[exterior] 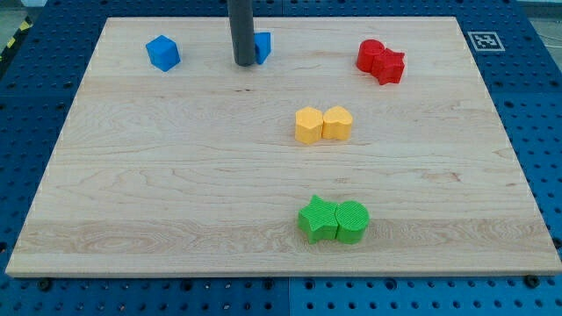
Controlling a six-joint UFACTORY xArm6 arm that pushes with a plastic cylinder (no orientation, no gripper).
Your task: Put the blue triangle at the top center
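The blue triangle [262, 46] sits near the view's top, a little left of centre, partly hidden behind my rod. My tip [243, 63] rests on the board touching the triangle's left side. A blue cube [162, 53] lies alone further to the left, near the view's top left.
Two red blocks [380, 61] touch each other at the view's top right. Two yellow blocks [322, 124] sit side by side near the middle. A green star [317, 219] and a green cylinder [352, 220] touch at the view's bottom centre. The wooden board [158, 175] lies on a blue pegboard.
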